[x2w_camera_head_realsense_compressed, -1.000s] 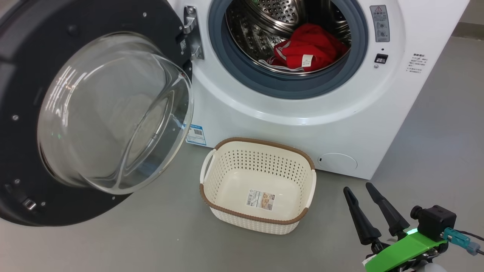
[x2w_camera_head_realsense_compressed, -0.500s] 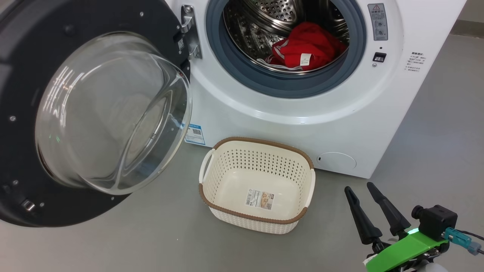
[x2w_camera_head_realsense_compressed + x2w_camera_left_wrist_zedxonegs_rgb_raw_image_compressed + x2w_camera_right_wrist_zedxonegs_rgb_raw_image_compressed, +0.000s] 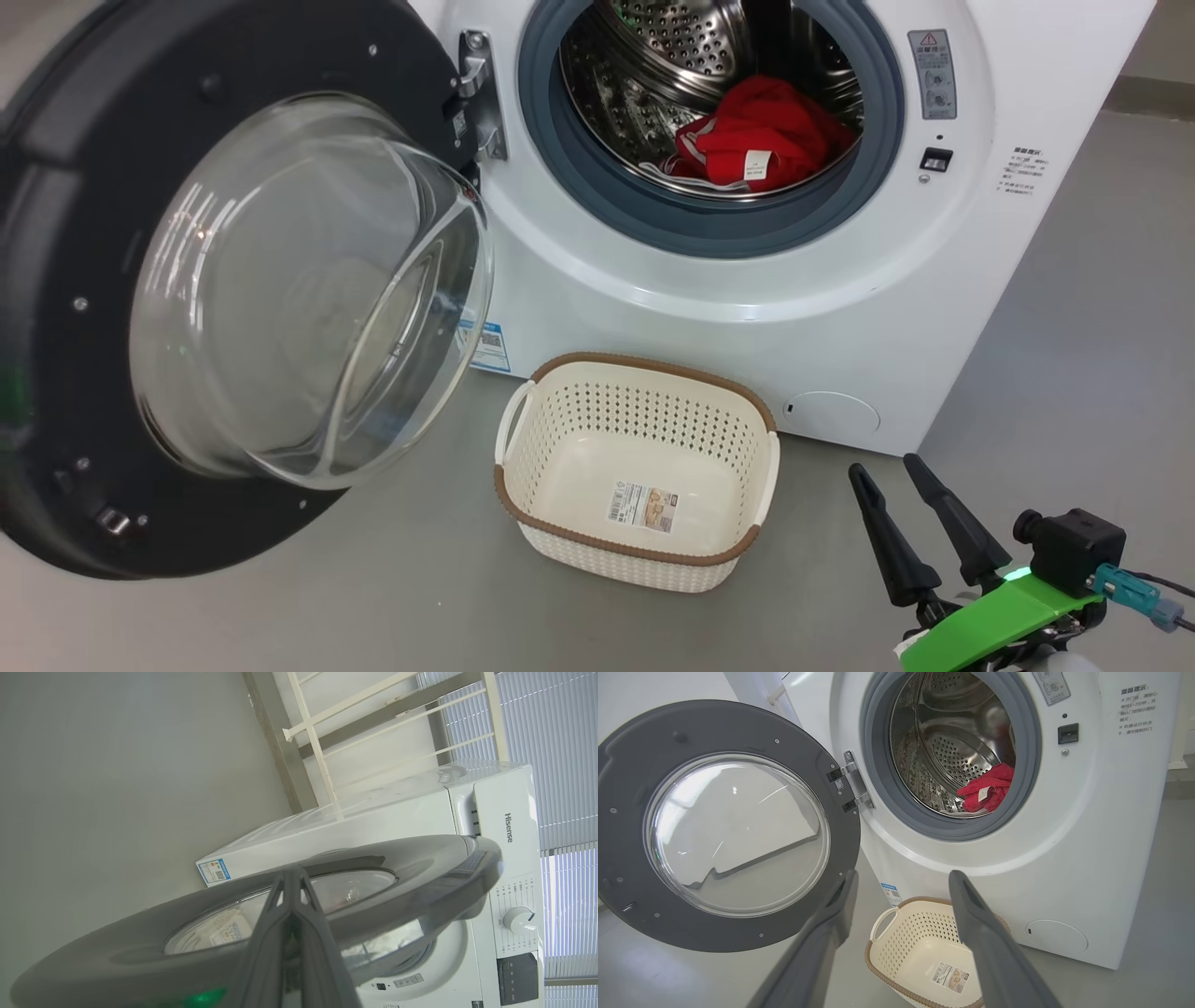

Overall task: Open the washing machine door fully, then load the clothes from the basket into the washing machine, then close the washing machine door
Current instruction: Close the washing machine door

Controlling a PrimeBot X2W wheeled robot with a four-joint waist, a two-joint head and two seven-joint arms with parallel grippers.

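Head view: the clothes [image 3: 761,140] lie in the washing machine [image 3: 747,308], the basket [image 3: 616,565] empty; right hand [image 3: 882,465] spread, left hand [image 3: 290,872] closed.

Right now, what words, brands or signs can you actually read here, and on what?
"Hisense": on the washing machine, on its top panel.
Warning triangle: on the grey label beside the drum opening; its text is too small to read.
Too small to read: the blue sticker, the printed lines right of the opening, the sticker in the basket, the white label on the clothes.
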